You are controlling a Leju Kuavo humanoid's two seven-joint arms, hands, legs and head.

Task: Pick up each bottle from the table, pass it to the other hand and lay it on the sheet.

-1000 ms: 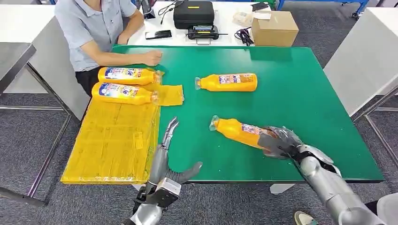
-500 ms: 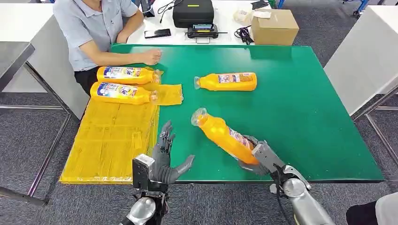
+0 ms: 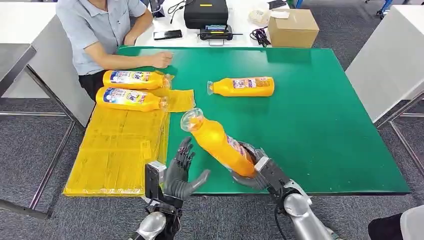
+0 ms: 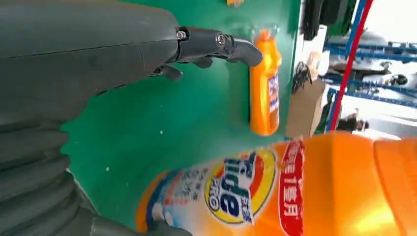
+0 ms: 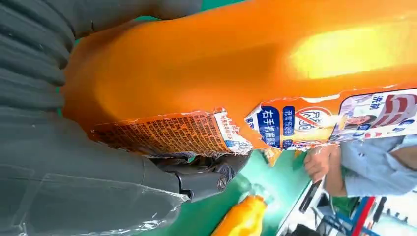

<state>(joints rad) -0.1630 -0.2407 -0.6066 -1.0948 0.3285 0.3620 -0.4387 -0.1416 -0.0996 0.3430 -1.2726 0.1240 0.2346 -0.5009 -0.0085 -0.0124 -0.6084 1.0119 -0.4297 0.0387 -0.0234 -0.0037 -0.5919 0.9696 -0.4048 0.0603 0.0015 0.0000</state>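
My right hand (image 3: 260, 170) grips the base of an orange bottle (image 3: 216, 142), lifted off the green table (image 3: 320, 120) with its clear cap pointing up and left. That bottle looms close in the right wrist view (image 5: 255, 64) and in the left wrist view (image 4: 275, 191). My left hand (image 3: 179, 172) is open just left of it, fingers spread, not touching. Another orange bottle (image 3: 242, 86) lies on the table farther back. Two orange bottles (image 3: 132, 79) (image 3: 129, 98) lie on the yellow sheet (image 3: 117, 150) at the left.
A person (image 3: 100, 30) sits at the table's far left corner, one hand (image 3: 162, 60) resting on the green top. Behind the table stand a black case (image 3: 206, 14), a phone (image 3: 168, 35) and a cardboard box (image 3: 293, 27). A white table (image 3: 390, 55) stands at the right.
My right hand has lifted the orange bottle off the table and carried it left toward my left hand, tilting it more upright. My left hand has turned palm toward it.
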